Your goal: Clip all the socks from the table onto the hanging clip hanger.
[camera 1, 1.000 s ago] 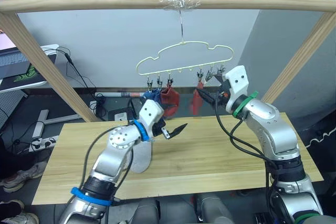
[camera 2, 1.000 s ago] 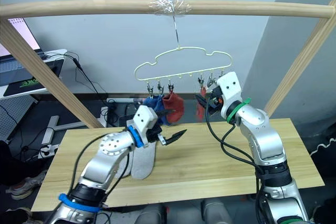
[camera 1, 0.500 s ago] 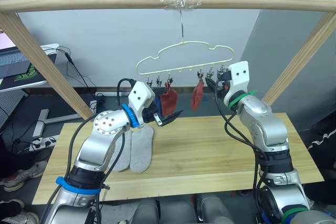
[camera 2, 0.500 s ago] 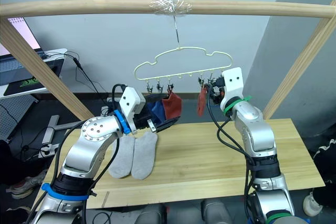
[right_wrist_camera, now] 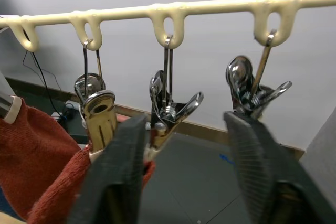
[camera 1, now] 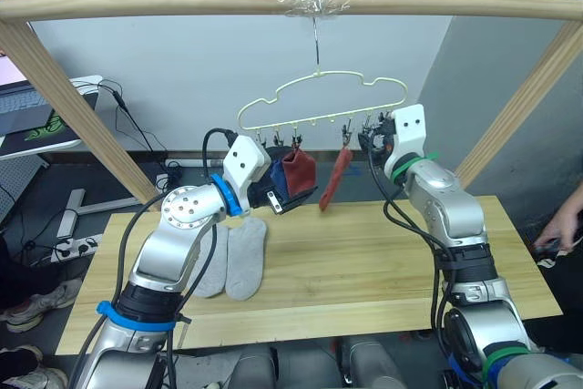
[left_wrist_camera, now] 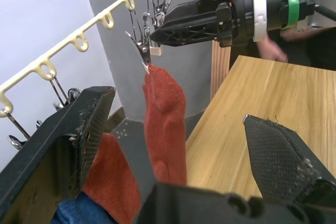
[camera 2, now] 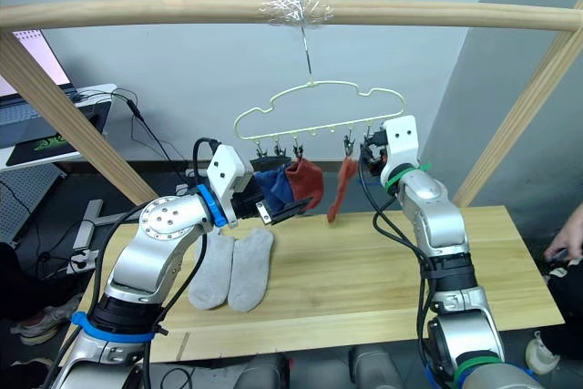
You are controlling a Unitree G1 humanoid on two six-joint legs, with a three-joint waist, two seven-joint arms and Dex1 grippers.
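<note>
The pale yellow clip hanger (camera 1: 321, 97) hangs from the wooden pole. A blue sock (camera 1: 274, 179) and a rust red sock (camera 1: 297, 168) are clipped at its left end. Another red sock (camera 1: 334, 178) hangs slanted from a middle clip (left_wrist_camera: 144, 52). Two light grey socks (camera 1: 230, 258) lie side by side on the table (camera 1: 383, 266). My left gripper (camera 1: 302, 200) is open beside the clipped socks, its fingers (left_wrist_camera: 275, 150) pointing toward the slanted red sock (left_wrist_camera: 165, 124). My right gripper (right_wrist_camera: 185, 123) is open at the hanger's right end, with an empty metal clip (right_wrist_camera: 167, 109) between its fingers.
The thick wooden frame pole (camera 1: 164, 5) spans the top, with slanted legs at both sides. A person's hand (camera 1: 563, 221) shows at the right edge beyond the table. A laptop (camera 1: 27, 111) sits on a stand at the far left.
My left gripper rose from over the table to the hanging socks, uncovering the grey pair. My right gripper shifted sideways at the clips by the red sock. That sock swung left. A hand appeared at right.
</note>
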